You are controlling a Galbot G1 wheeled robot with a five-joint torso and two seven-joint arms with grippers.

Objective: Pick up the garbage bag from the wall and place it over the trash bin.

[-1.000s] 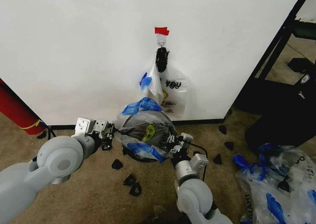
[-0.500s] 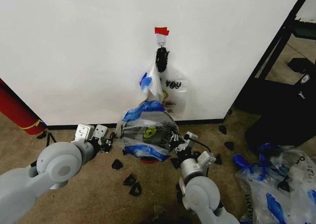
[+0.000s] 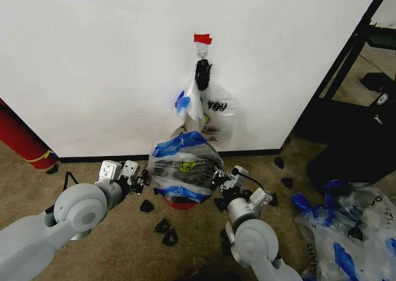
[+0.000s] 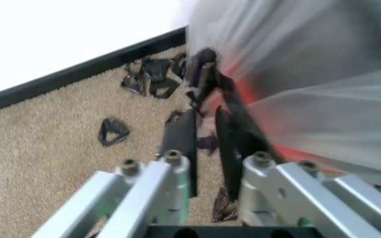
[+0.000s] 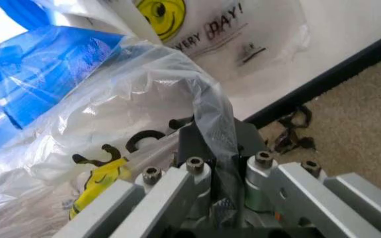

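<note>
The garbage bag [image 3: 184,166], thin whitish film with blue patches and a yellow smiley, is draped over the trash bin, whose red base band [image 3: 176,203] shows below it at the foot of the wall [image 3: 93,64]. My left gripper [image 3: 140,183] is low at the bag's left edge, its fingers opening just off the film [image 4: 204,119]. My right gripper [image 3: 219,181] is at the bag's right edge and shut on a strip of the bag [image 5: 215,134]. The bin's body is hidden under the plastic.
A whiter "YOU" bag [image 3: 219,117] hangs from the hook [image 3: 201,57] under red tape [image 3: 202,39]. A red cylinder [image 3: 21,138] leans at left. Black scraps [image 3: 164,228] litter the carpet. A heap of bags [image 3: 346,225] and a dark frame [image 3: 352,132] stand at right.
Both grippers have barely moved. The bag was already over the bin and still covers it.
</note>
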